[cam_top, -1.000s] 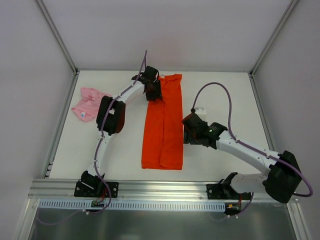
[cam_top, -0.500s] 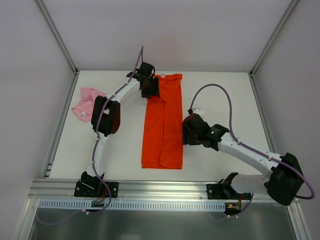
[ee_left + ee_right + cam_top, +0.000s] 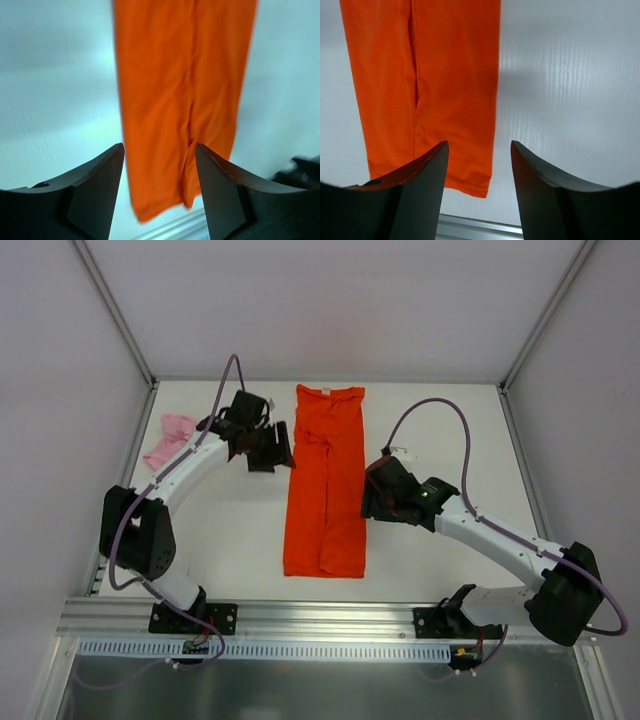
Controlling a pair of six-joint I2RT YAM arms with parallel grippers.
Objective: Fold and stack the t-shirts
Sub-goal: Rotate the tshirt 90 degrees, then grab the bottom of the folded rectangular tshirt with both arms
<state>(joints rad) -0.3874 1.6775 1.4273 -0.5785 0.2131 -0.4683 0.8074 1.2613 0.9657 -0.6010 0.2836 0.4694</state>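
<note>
At the far left of the table [image 3: 240, 530] we see the pink t-shirt [image 3: 170, 440] lying crumpled in a small heap close to the left edge, partly hidden behind the left arm [image 3: 190, 468]. Just to its right, the left gripper [image 3: 277, 448] hangs above bare table, between the pink heap and the orange trousers, near the far left side of those trousers. In its wrist view we find its fingers [image 3: 95, 195] spread wide with nothing between them, and the orange cloth well below them. The orange trousers lie flat in the middle of the table, the legs side by side in a long narrow strip that runs from the far edge toward the near edge. A crease runs down its length, and we see the two legs meeting along that line. To the right of the strip, the right gripper [image 3: 371, 497] sits just beside the trousers' right edge, about halfway along it. Its fingers [image 3: 420, 195] are likewise parted and hold nothing, and its wrist view looks down on the near end of the orange strip and on bare table beside it.
</note>
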